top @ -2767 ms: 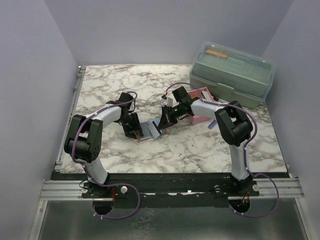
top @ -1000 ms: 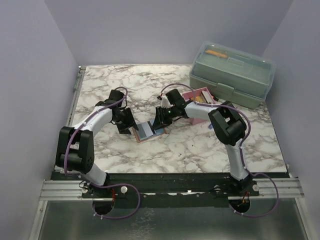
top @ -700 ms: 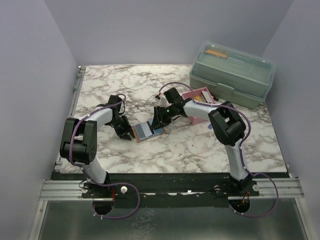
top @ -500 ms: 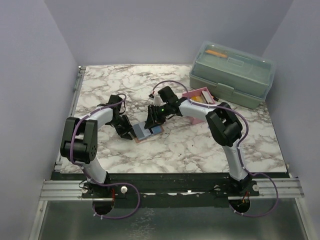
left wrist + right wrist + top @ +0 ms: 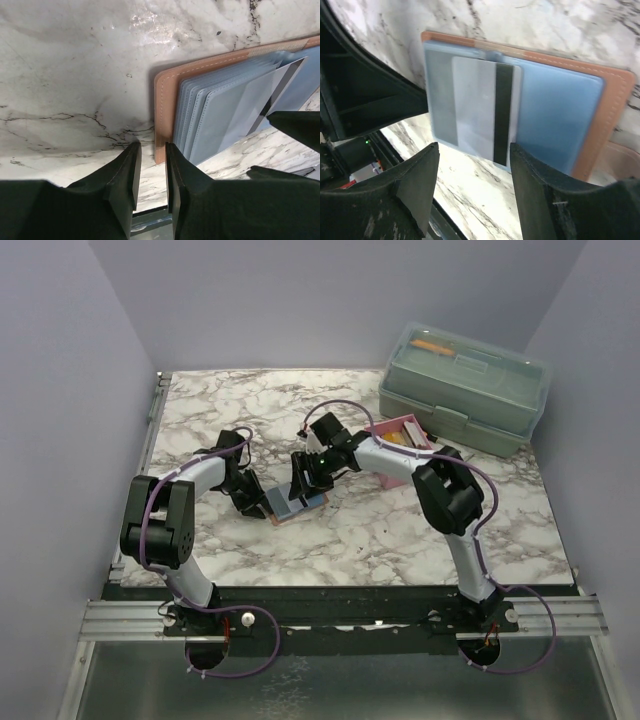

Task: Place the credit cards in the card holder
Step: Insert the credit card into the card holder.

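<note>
Over the open card holder [image 5: 615, 115] my R pincer [image 5: 472, 155] hangs wide, empty; a grey-white credit card [image 5: 485, 115] w/ black stripe lies on its blue pockets. Beside its brown edge, my L pincer [image 5: 152, 147] is narrow, gap empty.

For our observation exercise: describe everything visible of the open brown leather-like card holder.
The brown leather-like card holder lies open and flat on the marble table. Its stitched brown border frames stepped blue pockets, and a black-striped grey-white card lies on them. The black left gripper stands at one edge.
</note>
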Robot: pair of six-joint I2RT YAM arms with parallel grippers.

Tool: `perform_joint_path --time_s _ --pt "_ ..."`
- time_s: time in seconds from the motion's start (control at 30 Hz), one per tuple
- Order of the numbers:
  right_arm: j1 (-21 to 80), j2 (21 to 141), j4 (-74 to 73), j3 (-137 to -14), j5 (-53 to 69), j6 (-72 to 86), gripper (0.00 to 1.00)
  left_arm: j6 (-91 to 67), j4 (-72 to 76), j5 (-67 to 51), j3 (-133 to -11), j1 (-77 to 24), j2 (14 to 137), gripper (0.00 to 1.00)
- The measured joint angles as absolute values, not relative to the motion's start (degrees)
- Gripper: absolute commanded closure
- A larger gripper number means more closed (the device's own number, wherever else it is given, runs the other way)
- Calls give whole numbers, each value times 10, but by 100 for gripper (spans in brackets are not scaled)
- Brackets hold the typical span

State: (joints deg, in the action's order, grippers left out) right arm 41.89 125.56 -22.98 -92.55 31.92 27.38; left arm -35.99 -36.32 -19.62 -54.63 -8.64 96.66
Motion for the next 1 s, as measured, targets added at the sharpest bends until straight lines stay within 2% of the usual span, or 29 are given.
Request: perform_joint_path --time_s 0.3,0.6,1.0 --pt "416 1251 -261 -927 292 260 37 -359 -359 -197 -542 -86 964 68" --pt "421 1283 -254 -971 333 260 40 -359 -359 -197 -542 -86 964 68" --pt "435 1309 -235 -997 378 265 38 -352 -367 -199 -548 -86 967 68"
